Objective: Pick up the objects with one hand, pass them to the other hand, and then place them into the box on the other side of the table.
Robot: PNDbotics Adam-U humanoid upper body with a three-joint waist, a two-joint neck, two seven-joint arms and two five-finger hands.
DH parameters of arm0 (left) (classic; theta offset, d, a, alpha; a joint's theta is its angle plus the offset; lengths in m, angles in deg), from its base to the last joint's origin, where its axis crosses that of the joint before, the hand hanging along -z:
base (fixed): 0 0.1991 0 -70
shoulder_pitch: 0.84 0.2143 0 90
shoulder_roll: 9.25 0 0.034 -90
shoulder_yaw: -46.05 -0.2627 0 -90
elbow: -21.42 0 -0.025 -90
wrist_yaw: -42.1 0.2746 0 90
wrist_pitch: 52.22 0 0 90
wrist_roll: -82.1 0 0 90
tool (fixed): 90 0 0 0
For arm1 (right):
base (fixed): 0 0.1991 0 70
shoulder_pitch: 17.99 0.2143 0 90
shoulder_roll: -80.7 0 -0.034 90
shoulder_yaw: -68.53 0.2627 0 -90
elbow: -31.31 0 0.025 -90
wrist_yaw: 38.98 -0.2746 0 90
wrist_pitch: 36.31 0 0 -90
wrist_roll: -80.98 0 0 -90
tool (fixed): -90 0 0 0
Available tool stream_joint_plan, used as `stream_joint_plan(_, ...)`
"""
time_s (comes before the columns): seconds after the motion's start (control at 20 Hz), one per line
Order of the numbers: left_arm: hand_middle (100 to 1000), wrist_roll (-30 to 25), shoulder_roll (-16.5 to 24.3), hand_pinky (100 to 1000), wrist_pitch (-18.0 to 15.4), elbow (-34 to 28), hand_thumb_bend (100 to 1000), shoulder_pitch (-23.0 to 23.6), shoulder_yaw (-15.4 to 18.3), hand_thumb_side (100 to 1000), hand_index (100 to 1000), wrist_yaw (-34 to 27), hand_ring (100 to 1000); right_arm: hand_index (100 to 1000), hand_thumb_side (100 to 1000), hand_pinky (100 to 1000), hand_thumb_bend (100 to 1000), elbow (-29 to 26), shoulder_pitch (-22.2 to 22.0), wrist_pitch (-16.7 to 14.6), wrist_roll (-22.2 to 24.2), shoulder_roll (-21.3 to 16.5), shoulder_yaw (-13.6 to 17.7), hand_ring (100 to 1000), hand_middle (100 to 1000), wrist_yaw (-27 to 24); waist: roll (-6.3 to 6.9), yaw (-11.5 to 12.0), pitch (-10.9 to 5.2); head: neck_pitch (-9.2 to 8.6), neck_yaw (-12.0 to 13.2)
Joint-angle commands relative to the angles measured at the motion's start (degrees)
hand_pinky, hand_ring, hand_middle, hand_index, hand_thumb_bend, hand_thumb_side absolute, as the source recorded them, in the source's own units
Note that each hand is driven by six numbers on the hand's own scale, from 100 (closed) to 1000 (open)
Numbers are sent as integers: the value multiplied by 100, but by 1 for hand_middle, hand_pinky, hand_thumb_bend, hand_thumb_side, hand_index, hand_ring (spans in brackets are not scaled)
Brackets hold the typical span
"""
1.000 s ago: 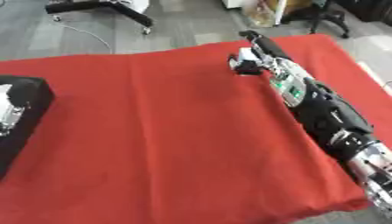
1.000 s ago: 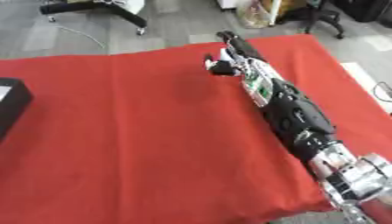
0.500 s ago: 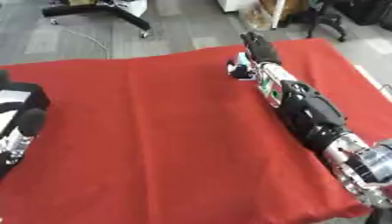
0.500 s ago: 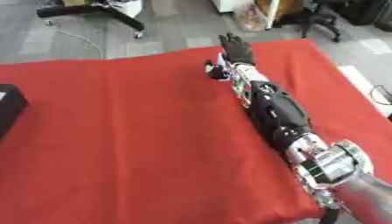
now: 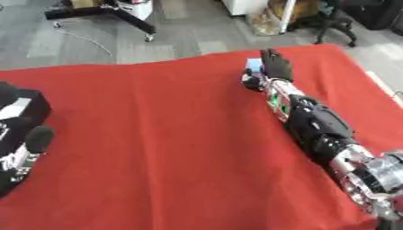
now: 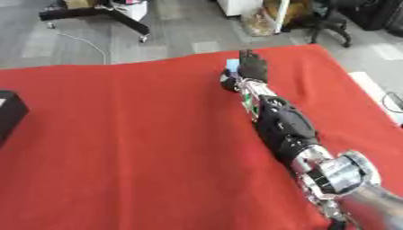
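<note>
The right hand (image 5: 275, 66) is stretched out to the far right part of the surface (image 5: 157, 134), which is covered in red cloth. Over the last second the hand has come down and turned, and it now lies over a small light blue object (image 5: 253, 64) at the far edge. The fingers (image 5: 277, 60) look straight and spread apart, with the thumb on the left side by the object; whether they already pinch it cannot be told. The object sits on the cloth, touching or just beside the hand's left side. Judged from this, the pickup step is only starting: no lift and no handover yet. A black box (image 5: 20, 134) sits at the left edge, well apart from the right hand. Something dark with white parts hangs above the table near it; that is the left hand.
</note>
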Motion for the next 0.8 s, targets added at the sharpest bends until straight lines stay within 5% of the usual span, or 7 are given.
stream_joint_plan(0.05, 785, -32, -3, 690, -3, -45, 799, -72, -11, 627, 875, 20, 854, 952, 604, 798, 100, 45, 36, -8, 66, -154, 21, 847, 900, -199, 16, -20, 21, -66, 9)
stream_joint_plan(0.3, 782, -39, -12, 689, 3, -42, 794, -67, -23, 628, 875, 10, 849, 793, 339, 640, 100, -277, -284, -221, 68, -487, -102, 671, 741, -705, 21, -31, 6, -70, 9)
stream_joint_plan(0.4, 780, -36, -19, 688, 5, -37, 792, -61, -25, 628, 874, 7, 846, 699, 106, 554, 100, -438, -366, -229, -158, -536, -132, 592, 635, -917, 23, -33, 0, -63, 22)
stream_joint_plan(0.6, 775, -5, -33, 686, 22, 21, 788, -33, -18, 626, 871, 25, 841, 560, 100, 464, 100, -915, -524, -268, -856, -536, -201, 495, 494, -1409, 19, -51, -16, -26, 125)
stream_joint_plan(0.8, 772, 53, -89, 682, 27, 244, 765, 31, -53, 613, 868, 31, 841, 493, 103, 405, 100, -1998, -836, -456, -1294, -466, -420, 451, 426, -2331, 3, -105, -39, 15, 276)
